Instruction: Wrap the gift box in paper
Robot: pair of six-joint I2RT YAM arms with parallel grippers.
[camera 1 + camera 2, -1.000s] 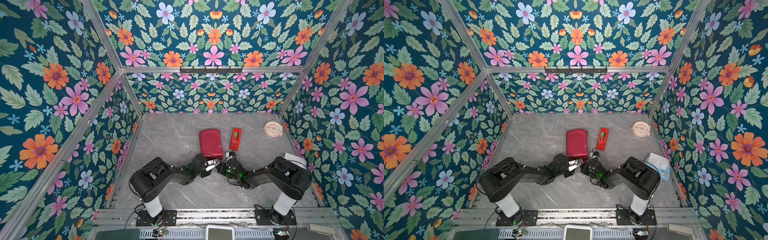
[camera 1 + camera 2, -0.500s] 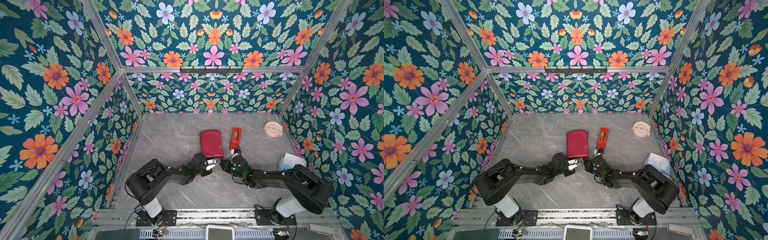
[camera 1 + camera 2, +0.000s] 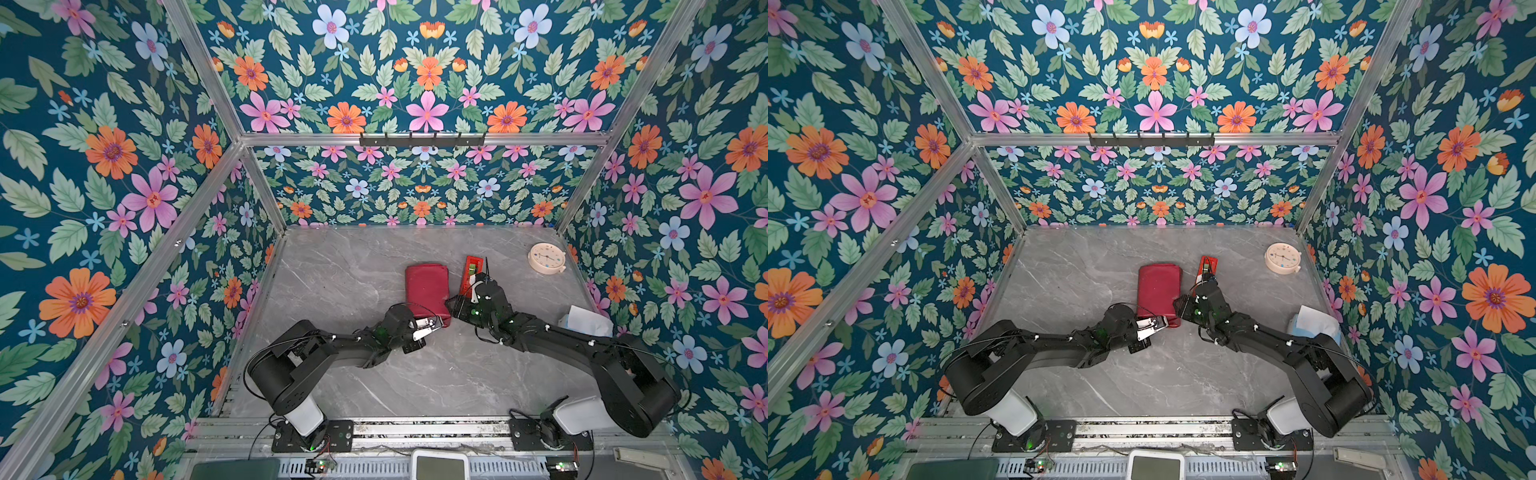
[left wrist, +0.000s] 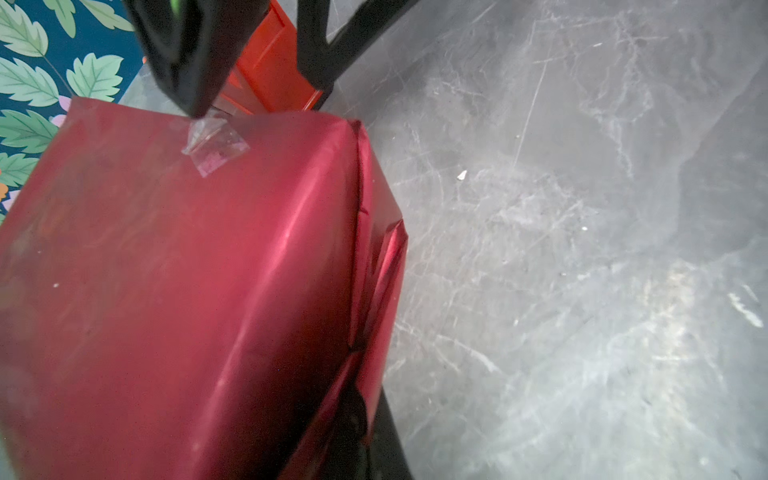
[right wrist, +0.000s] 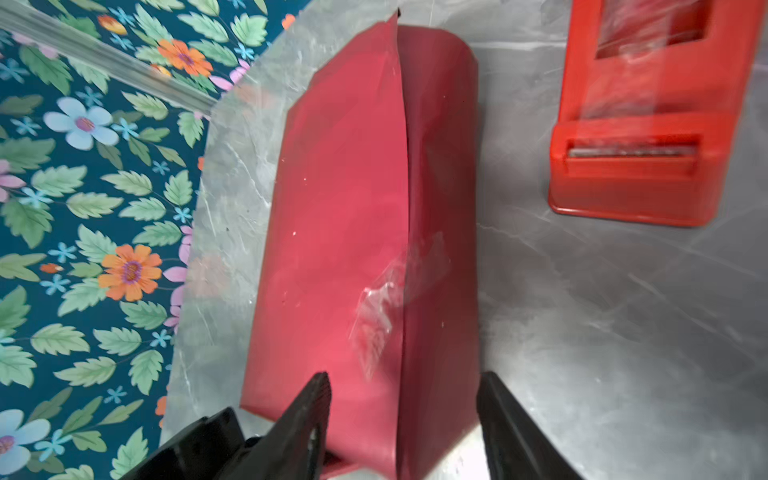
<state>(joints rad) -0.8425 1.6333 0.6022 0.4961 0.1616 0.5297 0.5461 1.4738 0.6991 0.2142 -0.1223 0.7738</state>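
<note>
Flowery walls (image 3: 124, 166) in blue, pink and orange stand all around a grey stone surface (image 3: 340, 270). Two big black arms reach in from the near side, the left arm (image 3: 332, 345) and the right arm (image 3: 582, 345), and they almost meet in the middle.

Between them lies the paper (image 3: 427, 286). It is dark red and folded into a long box shape, flat on the surface, near the middle. The gift box is hidden under it. One edge of the paper lies over the other in a line along the top.

A white and blue soft pack (image 3: 586, 320) sits by the right wall. A round cream clock (image 3: 546, 257) lies in the far right corner. A red tape dispenser (image 3: 472, 266) lies just beside the paper, on its right.

The left gripper (image 3: 434, 325) is at the near end of the paper, and its jaws are pressed together. I cannot tell if they pinch the paper.

The right gripper (image 5: 405, 395) is over the paper with its jaws spread wide and nothing in them. Just beyond its fingers (image 4: 187, 62) is a small crinkly bit of clear tape (image 5: 386, 307) stuck across the line.
</note>
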